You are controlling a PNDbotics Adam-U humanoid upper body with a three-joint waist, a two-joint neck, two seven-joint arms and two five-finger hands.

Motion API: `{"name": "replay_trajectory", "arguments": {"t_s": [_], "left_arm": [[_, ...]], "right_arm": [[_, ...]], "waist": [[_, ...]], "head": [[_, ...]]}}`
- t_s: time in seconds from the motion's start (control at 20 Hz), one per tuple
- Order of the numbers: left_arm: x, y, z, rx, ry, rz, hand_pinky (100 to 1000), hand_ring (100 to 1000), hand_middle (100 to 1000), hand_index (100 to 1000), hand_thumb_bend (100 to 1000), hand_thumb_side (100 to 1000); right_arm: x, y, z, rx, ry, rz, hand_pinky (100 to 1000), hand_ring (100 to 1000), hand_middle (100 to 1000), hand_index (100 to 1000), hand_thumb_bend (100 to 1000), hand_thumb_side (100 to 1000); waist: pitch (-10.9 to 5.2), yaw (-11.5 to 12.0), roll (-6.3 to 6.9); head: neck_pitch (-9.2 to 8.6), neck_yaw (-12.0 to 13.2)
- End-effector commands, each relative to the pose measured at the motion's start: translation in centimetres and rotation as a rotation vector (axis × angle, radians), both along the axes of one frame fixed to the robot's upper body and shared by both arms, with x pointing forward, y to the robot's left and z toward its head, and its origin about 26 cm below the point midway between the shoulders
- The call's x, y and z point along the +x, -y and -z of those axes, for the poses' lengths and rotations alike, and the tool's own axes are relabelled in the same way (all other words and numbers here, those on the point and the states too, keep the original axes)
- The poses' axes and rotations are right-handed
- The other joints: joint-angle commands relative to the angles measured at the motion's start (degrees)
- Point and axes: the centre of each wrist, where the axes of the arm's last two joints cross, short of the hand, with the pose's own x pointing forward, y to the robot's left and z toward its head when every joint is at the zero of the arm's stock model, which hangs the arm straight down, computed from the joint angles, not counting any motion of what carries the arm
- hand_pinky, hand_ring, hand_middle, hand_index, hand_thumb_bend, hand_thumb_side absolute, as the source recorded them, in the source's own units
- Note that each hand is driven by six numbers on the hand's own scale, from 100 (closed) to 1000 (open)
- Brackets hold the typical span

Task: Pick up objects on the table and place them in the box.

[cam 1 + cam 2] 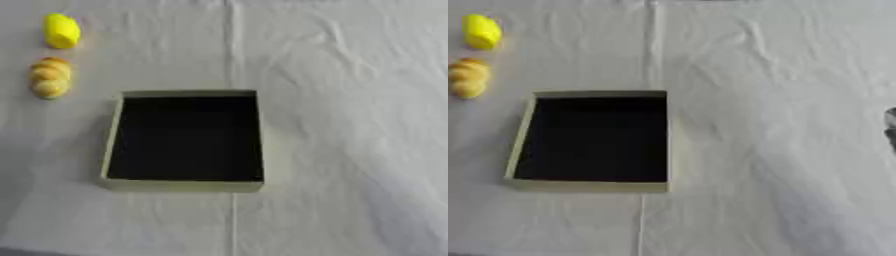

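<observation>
My right robot hand a dark sliver at the right edge, its opening impossible to tell, touching nothing visible, box at centre of white-clothed worktop, yellow object and orange-yellow object upper left, apart from box.

Yellow object, orange-yellow lump, cream box (black inside).

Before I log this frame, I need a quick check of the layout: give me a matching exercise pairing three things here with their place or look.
Things:
1. yellow object
2. orange-and-cream lumpy object
3. box

Descriptions:
A. mid-table, open, dark inside, nothing in it
B. far left corner, farthest from the robot
C. on the cloth between the yellow one and the box's far left corner

Pairs: 1-B, 2-C, 3-A
</observation>
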Motion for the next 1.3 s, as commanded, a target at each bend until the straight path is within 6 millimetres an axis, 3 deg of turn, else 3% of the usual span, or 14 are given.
{"name": "replay_trajectory", "arguments": {"t_s": [0.05, 0.3, 0.5, 0.8, 1.3], "left_arm": [[0.8, -3.0, -2.3, 0.089, -0.228, -0.143, 859, 884, 808, 903, 595, 390], [3.0, -6.5, -2.0, 0.119, -0.485, -0.277, 863, 897, 814, 900, 608, 348], [4.4, -7.8, -0.4, 0.109, -0.614, -0.272, 882, 897, 799, 864, 649, 270], [5.8, -6.9, 0.9, 0.091, -0.722, -0.121, 904, 871, 779, 849, 665, 234], [8.9, -4.6, 3.4, 0.103, -0.765, -0.109, 856, 826, 781, 877, 588, 298]], "right_arm": [[-0.4, 0.3, -0.9, -0.036, 0.026, 0.011, 837, 793, 743, 843, 100, 666], [-0.4, 0.2, -0.8, -0.037, 0.017, 0.006, 837, 793, 742, 843, 100, 671], [-0.4, 0.1, -0.7, -0.035, 0.013, 0.002, 836, 793, 741, 842, 100, 675], [-0.3, -0.1, -0.6, -0.028, 0.004, -0.011, 835, 791, 738, 841, 100, 681], [-0.3, -0.4, -0.4, -0.02, -0.006, -0.028, 835, 790, 736, 842, 100, 690]], "waist": [[-1.33, 0.0, 0.31], [-1.41, -0.2, 0.71], [-1.35, -0.6, 0.71], [-1.16, -0.9, 0.69], [-0.99, -1.5, 0.67]], "head": [[0.3, 0.4], [0.53, 1.0], [0.75, 1.3], [0.85, 1.6], [0.96, 2.4]]}}
